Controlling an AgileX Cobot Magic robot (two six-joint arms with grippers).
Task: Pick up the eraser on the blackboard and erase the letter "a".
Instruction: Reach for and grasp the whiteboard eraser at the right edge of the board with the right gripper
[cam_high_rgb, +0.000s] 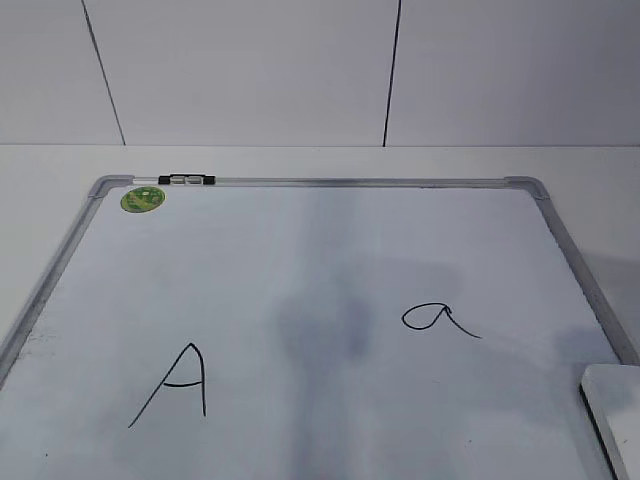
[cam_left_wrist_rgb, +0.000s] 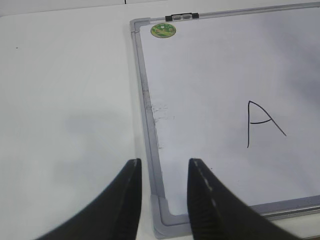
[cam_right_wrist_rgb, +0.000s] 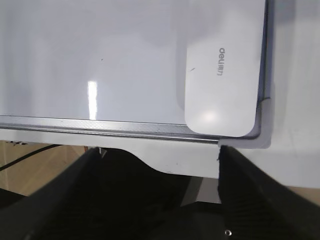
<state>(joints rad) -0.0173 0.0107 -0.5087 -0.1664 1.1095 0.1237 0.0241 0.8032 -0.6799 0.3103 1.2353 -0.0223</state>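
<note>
The blackboard (cam_high_rgb: 300, 250), a white board with a silver frame and a green sticker (cam_high_rgb: 142, 199), lies flat on the table. The small letter "a" (cam_high_rgb: 436, 319) is written right of the middle; a larger capital "A" (cam_high_rgb: 178, 383) is at the left. The white eraser (cam_right_wrist_rgb: 223, 70) lies on the board's near right corner, partly in the exterior view (cam_high_rgb: 614, 415). My right gripper (cam_right_wrist_rgb: 157, 150) is open and empty, just off the near board edge, left of the eraser. My left gripper (cam_left_wrist_rgb: 164, 167) is open and empty over the board's near left corner (cam_left_wrist_rgb: 165, 215).
A black-and-white marker clip (cam_high_rgb: 186, 180) sits on the far frame. The white table (cam_left_wrist_rgb: 65, 110) extends left of the board. A white panelled wall (cam_high_rgb: 250, 70) stands behind. The table's front edge (cam_right_wrist_rgb: 165, 155) and the floor below show in the right wrist view.
</note>
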